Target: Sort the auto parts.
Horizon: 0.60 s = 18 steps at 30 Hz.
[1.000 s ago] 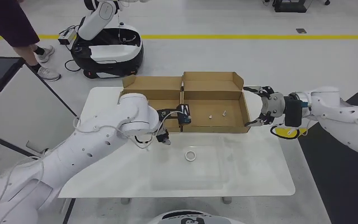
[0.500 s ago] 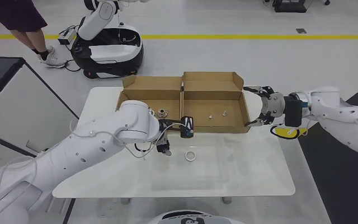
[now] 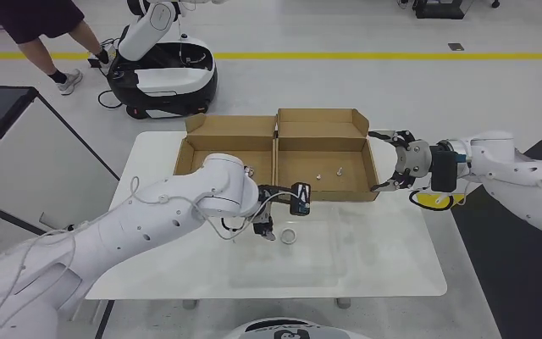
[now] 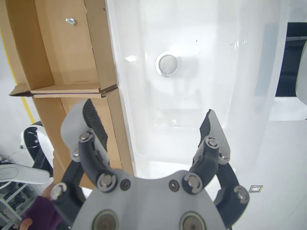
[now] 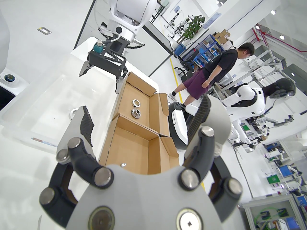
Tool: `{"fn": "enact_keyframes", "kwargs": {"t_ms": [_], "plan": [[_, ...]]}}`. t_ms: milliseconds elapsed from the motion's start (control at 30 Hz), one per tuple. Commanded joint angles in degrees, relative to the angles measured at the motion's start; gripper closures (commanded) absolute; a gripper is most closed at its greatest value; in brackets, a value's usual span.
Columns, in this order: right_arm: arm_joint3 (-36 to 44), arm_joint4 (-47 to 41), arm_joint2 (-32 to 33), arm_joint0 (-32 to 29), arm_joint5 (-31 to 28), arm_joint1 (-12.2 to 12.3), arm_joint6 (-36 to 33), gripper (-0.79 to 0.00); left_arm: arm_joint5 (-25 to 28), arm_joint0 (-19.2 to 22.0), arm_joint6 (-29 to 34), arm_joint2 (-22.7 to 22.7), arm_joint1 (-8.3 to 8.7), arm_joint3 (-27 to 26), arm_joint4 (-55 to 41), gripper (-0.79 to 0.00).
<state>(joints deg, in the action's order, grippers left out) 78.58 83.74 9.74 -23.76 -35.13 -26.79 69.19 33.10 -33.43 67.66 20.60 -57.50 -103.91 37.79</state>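
A silver ring (image 3: 289,236) (image 4: 167,63) lies in the clear tray (image 3: 339,258) (image 4: 215,48) in front of two open cardboard boxes. My left gripper (image 3: 266,213) (image 4: 151,120) (image 5: 99,82) hangs open and holds nothing; one finger is over the left box's front wall, the other over the tray, with the ring a short way ahead. The right box (image 3: 326,140) (image 4: 72,56) holds two small bolts (image 3: 339,170) (image 4: 71,21). The left box (image 3: 229,136) (image 5: 144,111) holds a ring and a flanged part (image 5: 136,113). My right gripper (image 3: 378,160) (image 5: 145,102) stands open at the right box's outer end.
The white table (image 3: 152,169) ends close behind the boxes and just right of the right box. Another robot's base (image 3: 165,72) stands on the floor behind the table. A black mat (image 3: 500,254) lies to the right of the table.
My left arm has swung from over the left box to the right and forward, over the tray beside the ring. The right arm has not moved.
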Motion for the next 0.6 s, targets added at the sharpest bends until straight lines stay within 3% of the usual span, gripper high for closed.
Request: {"fn": "enact_keyframes", "kwargs": {"t_ms": [0, 200, 433, 567], "plan": [[0.0, 0.0, 0.0, 0.0, 0.0, 0.0, 0.0, -0.785, -0.01, 0.25, -0.12, -0.43, -0.56, 0.23, -0.32, -0.785], [0.0, 0.0, 0.0, 0.0, 0.0, 0.0, 0.0, -0.785, 0.39, 0.5, -0.14, -1.72, -2.08, 0.65, -1.74, -0.785], [0.0, 0.0, 0.0, 0.0, 0.0, 0.0, 0.0, -0.785, 0.44, 0.35, -0.24, -2.34, -3.15, -0.09, -2.06, -0.717], [0.0, 0.0, 0.0, 0.0, 0.0, 0.0, 0.0, -0.785, 0.22, -0.11, -0.24, -2.45, -3.45, -0.76, -2.0, -0.591]]}}
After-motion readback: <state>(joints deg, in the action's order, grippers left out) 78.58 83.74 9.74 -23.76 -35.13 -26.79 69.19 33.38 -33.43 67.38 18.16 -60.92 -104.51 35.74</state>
